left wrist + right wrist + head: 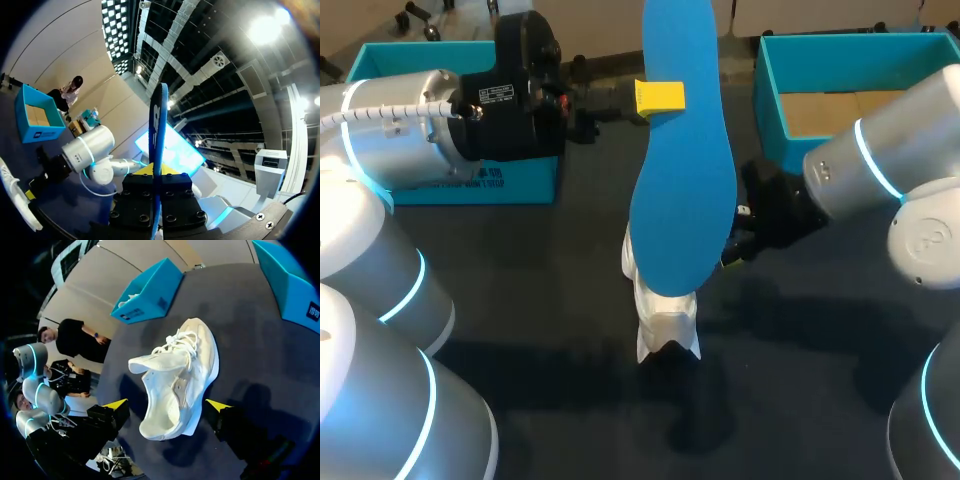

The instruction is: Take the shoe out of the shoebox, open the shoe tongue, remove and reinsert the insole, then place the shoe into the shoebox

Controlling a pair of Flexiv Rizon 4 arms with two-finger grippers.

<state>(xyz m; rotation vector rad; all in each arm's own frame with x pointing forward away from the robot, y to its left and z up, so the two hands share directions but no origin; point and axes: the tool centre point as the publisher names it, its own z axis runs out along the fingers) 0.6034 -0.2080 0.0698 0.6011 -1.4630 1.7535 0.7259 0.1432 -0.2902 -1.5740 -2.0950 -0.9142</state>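
The insole is out, so reinserting it is the step in hand. My left end effector is clamped on this thin, flat blue sole, high above the table. The white mesh shoe stands at its 6 o'clock. My right end effector gapes wide in the air to the right of the shoe, not clearly touching. Next, I judge: steady the shoe and feed the insole down its mouth.

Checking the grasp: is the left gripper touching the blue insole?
Touching. The left wrist view shows the left gripper clamping the blue insole from both sides.
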